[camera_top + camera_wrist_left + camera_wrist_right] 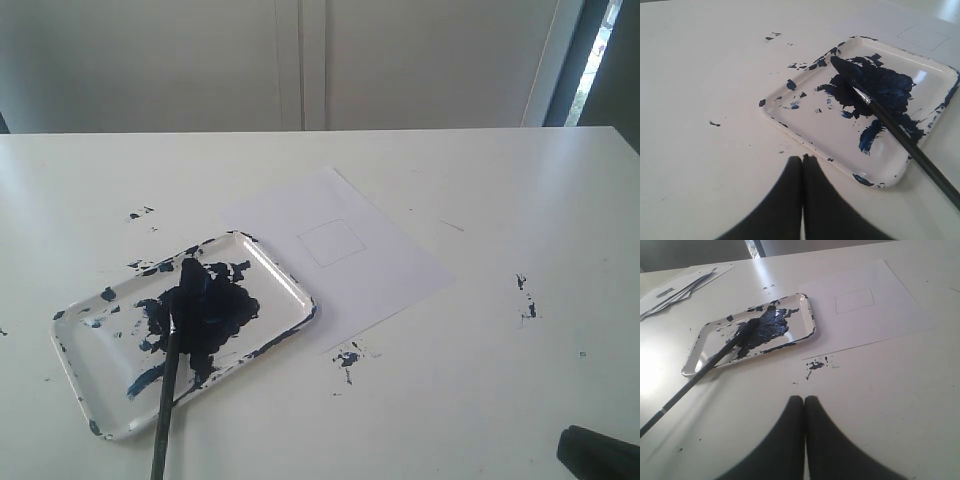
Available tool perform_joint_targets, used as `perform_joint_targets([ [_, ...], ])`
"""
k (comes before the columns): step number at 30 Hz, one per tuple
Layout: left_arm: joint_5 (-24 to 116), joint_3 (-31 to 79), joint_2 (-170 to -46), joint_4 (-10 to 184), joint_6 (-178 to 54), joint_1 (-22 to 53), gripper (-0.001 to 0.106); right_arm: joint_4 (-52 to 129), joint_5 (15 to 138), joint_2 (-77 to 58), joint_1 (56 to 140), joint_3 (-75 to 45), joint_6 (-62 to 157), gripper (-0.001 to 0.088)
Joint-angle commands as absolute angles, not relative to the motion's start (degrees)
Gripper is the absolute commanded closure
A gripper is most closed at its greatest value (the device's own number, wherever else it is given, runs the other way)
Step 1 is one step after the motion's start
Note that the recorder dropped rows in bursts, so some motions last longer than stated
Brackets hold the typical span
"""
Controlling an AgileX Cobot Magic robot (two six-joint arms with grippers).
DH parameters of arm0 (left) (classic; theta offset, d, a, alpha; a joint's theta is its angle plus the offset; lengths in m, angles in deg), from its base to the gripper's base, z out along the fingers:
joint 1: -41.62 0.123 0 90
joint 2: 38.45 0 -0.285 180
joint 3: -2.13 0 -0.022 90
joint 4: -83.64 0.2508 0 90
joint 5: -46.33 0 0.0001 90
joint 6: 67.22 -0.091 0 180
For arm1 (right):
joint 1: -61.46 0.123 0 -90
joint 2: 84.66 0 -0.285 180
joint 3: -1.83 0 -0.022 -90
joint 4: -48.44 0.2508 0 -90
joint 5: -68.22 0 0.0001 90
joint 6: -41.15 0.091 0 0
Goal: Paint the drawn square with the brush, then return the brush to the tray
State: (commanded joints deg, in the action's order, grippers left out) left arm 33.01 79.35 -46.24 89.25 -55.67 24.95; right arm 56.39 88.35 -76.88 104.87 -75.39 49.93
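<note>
Broadly, you have a wide white tabletop [480,400] flecked with dark blue specks, and everything for the job lies on it. The flat white paper sheet [400,270] lies turned at an angle, its edge just beside the shallow white rectangular tray [275,285] smeared with a big dark blue paint blotch.

The long thin black paintbrush [170,380] rests with its tip in that blotch. Its handle leans over the tray's rim and juts out past it. That probably keeps the bristles loaded and leaves you a free length of handle to take hold of.

The small faint thin-lined square [331,242] drawn on the sheet is a bare outline, so painting has not begun.

Your left gripper [803,158] hangs high above the table, well back from the tray, with its black fingers pressed together and nothing between them. The right gripper [804,399] is the same, closed and empty, over bare table well away from the sheet. Whichever you use must open before it can take the handle.
</note>
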Motion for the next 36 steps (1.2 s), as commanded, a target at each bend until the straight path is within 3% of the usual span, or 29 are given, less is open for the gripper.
perform_joint_targets([
  [10,33.0,79.4,-46.2,89.3,-55.7,24.9,0.105,56.4,87.0,-76.9,104.9,-75.4,49.9,0.0868],
  [17,33.0,79.4,-46.2,89.3,-55.7,24.9,0.105,59.1,60.3,-76.9,104.9,-75.4,55.2,0.0868],
  [24,33.0,79.4,-46.2,89.3,-55.7,24.9,0.105,59.1,48.6,-76.9,104.9,-75.4,55.3,0.0868],
  [36,33.0,79.4,-46.2,89.3,-55.7,24.9,0.105,55.3,48.5,-76.9,104.9,-74.9,59.2,0.0868],
])
